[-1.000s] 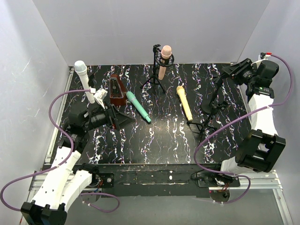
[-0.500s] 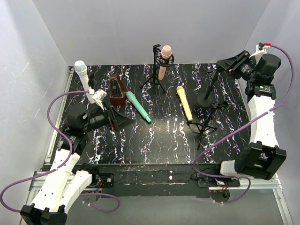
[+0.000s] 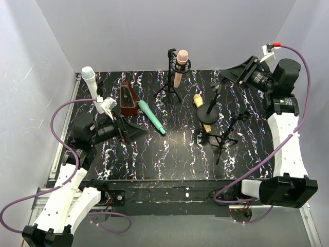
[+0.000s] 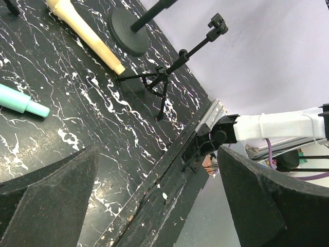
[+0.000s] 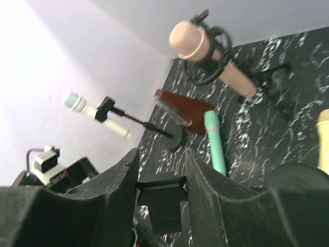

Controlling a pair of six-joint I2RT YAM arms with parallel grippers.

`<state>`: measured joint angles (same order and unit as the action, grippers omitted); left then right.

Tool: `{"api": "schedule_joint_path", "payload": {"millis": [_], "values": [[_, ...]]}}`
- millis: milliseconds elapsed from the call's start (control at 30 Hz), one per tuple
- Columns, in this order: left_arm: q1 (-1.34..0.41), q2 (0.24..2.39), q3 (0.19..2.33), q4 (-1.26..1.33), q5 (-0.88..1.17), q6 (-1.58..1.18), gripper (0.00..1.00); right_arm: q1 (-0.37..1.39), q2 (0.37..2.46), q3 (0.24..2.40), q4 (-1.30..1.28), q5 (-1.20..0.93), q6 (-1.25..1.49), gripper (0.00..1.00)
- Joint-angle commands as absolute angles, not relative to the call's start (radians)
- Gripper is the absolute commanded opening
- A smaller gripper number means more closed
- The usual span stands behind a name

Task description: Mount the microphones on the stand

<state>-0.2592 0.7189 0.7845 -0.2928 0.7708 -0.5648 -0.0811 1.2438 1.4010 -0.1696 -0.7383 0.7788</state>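
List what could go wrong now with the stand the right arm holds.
1. The right tool holds the round-base stand by its top, its base hanging over the yellow mic; lowering here would likely land on the mic or roll it.
2. The empty tripod stand stands close by; a swinging base might topple it.

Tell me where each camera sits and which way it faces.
Top external: high behind the arm bases, looking down on the table; left arm, left gripper, right arm, right gripper show.
Left wrist: raised above the table's left, facing right toward the yellow microphone and empty tripod stand; its open fingers and the right arm show.
Right wrist: raised at back right, facing left toward the pink microphone and white microphone; its fingers clamp the empty round-base stand.
Shared: both wrist views catch the teal microphone.
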Motion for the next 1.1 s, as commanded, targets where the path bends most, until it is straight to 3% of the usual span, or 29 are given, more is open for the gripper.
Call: {"api": "schedule_joint_path", "payload": {"millis": [0, 1067], "values": [[-0.264, 0.716, 0.833, -0.316, 0.764, -0.538, 0.98, -0.031, 1.184, 1.378, -0.080, -0.833, 0.818, 0.09], [-0.264, 0.735, 0.833, -0.296, 0.745, -0.545, 0.98, 0.232, 1.143, 1.108, -0.014, -0.957, 0.759, 0.09]]}}
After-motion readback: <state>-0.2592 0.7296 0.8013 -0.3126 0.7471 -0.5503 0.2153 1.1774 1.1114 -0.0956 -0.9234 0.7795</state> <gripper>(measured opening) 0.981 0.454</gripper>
